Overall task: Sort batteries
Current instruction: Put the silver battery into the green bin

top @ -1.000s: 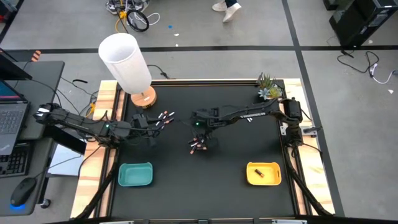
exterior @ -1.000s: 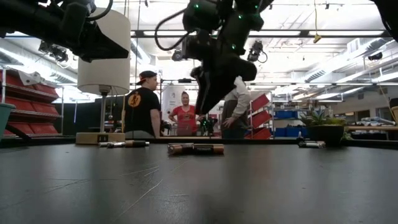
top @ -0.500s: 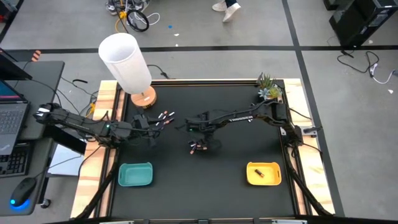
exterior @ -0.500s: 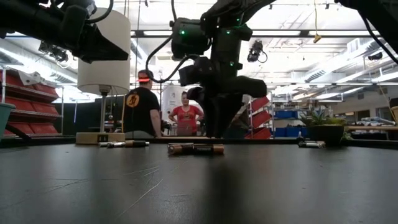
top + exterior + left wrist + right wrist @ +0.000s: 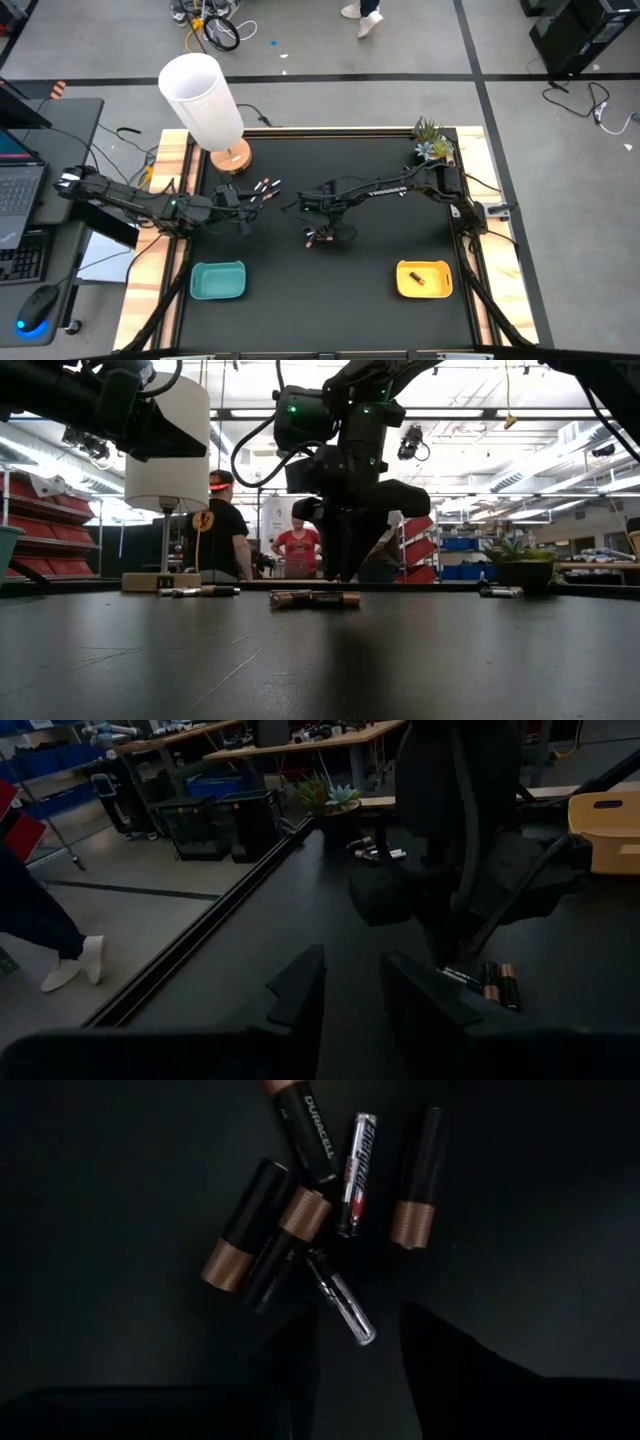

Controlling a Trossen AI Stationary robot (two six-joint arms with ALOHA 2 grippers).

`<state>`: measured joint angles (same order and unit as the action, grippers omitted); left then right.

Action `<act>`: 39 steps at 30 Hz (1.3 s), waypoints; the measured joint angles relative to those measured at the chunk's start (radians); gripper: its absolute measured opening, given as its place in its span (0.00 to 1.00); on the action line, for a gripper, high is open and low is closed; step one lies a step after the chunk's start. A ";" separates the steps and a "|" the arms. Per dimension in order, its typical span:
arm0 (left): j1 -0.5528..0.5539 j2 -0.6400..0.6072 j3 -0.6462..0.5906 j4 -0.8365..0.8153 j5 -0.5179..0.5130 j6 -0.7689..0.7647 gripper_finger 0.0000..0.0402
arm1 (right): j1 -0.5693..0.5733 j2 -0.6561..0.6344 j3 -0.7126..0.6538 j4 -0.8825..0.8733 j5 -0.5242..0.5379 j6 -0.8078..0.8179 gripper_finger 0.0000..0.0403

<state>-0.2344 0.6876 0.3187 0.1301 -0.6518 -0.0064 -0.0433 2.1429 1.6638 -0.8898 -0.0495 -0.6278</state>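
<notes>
A cluster of batteries (image 5: 310, 1210) lies flat on the black table: thick black ones with copper ends and thin ones, one black and red, one silvery (image 5: 340, 1295). In the high view the cluster (image 5: 318, 238) is mid-table. My right gripper (image 5: 355, 1345) hangs open just above it, pointing down, one finger on each side of the silvery battery's near end; I see no touch. My left gripper (image 5: 243, 200) waits open at the table's left, beside a second small group of batteries (image 5: 265, 187). One battery (image 5: 417, 280) lies in the yellow tray.
A teal tray (image 5: 218, 281) sits near the left front, a yellow tray (image 5: 424, 279) near the right front. A white lamp (image 5: 205, 100) stands at the far left corner, a small plant (image 5: 432, 142) at the far right. People stand in the room behind.
My right gripper has come down from well above the table until it stands just over the middle cluster of batteries, shifting slightly toward the table's left. The batteries have stayed where they were.
</notes>
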 joint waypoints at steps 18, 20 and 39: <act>0.000 0.000 -0.001 0.013 0.001 -0.008 0.29 | -0.019 0.049 -0.007 0.012 0.004 -0.004 0.28; 0.000 0.000 -0.001 0.015 0.001 -0.005 0.29 | -0.025 0.049 -0.007 0.004 0.006 0.003 0.24; 0.000 0.010 -0.001 0.070 -0.040 -0.001 0.29 | -0.060 0.007 0.080 -0.108 0.161 0.088 0.01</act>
<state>-0.2346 0.6979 0.3174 0.2005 -0.6914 -0.0075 -0.1028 2.1498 1.7435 -0.9976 0.1118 -0.5397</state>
